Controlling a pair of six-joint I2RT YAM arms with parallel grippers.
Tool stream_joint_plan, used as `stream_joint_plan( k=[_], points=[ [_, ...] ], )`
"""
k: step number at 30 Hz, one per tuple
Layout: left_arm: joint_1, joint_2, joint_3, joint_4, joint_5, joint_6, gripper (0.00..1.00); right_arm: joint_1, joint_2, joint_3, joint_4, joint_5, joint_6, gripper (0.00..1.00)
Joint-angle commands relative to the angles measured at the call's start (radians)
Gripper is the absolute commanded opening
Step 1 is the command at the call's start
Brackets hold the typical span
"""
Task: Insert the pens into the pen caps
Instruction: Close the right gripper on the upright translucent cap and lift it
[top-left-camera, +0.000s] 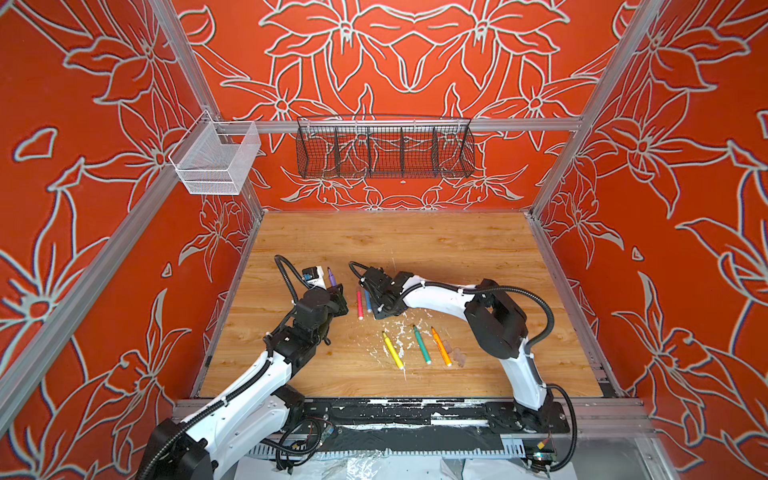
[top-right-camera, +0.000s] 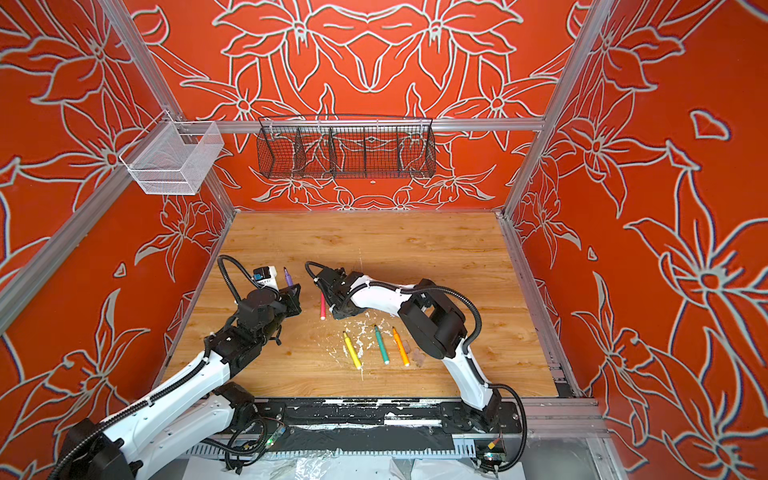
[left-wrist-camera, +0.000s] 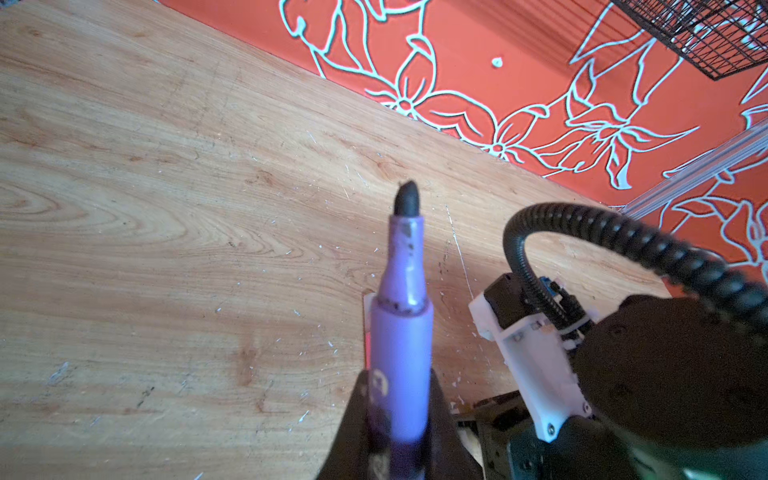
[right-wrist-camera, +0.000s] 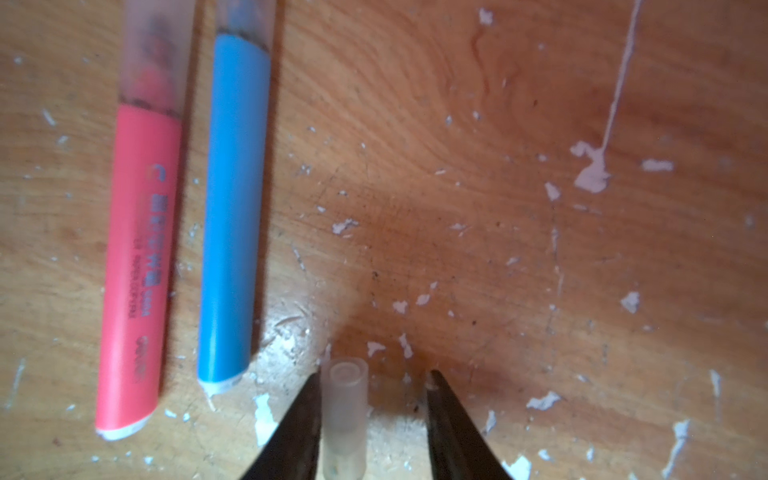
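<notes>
My left gripper (left-wrist-camera: 399, 384) is shut on the purple pen (left-wrist-camera: 401, 328) and holds it off the table at the left (top-left-camera: 331, 276), bare dark tip pointing away. My right gripper (right-wrist-camera: 374, 376) reaches down at the table's middle, open around a loose translucent pen cap (right-wrist-camera: 345, 401). One finger touches the cap and a gap remains at the other. Beside it lie the pink pen (right-wrist-camera: 137, 270) and blue pen (right-wrist-camera: 232, 208), each with a cap on. The yellow pen (top-left-camera: 392, 350), green pen (top-left-camera: 422, 345) and orange pen (top-left-camera: 441, 346) lie uncapped nearer the front. Clear caps (top-left-camera: 457, 356) lie right of the orange pen.
White flecks of debris (top-left-camera: 399, 332) are scattered over the wooden table (top-left-camera: 457, 257) around the pens. A black wire basket (top-left-camera: 384, 151) hangs on the back wall and a white mesh basket (top-left-camera: 216, 158) on the left rail. A black rail (top-left-camera: 415, 411) runs along the front edge.
</notes>
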Motion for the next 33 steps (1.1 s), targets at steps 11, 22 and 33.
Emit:
stream_joint_plan(
  k=[11, 22, 33],
  points=[
    [0.013, 0.003, 0.007, 0.003, -0.006, -0.015, 0.0, 0.012, 0.045, 0.028, -0.099, 0.027, 0.032, 0.29],
    [0.015, 0.019, 0.007, 0.012, 0.0, -0.015, 0.0, 0.011, 0.074, 0.053, -0.119, 0.027, 0.03, 0.23],
    [0.016, 0.047, 0.013, 0.024, 0.036, -0.013, 0.0, 0.01, 0.091, 0.058, -0.122, 0.018, 0.037, 0.15]
  ],
)
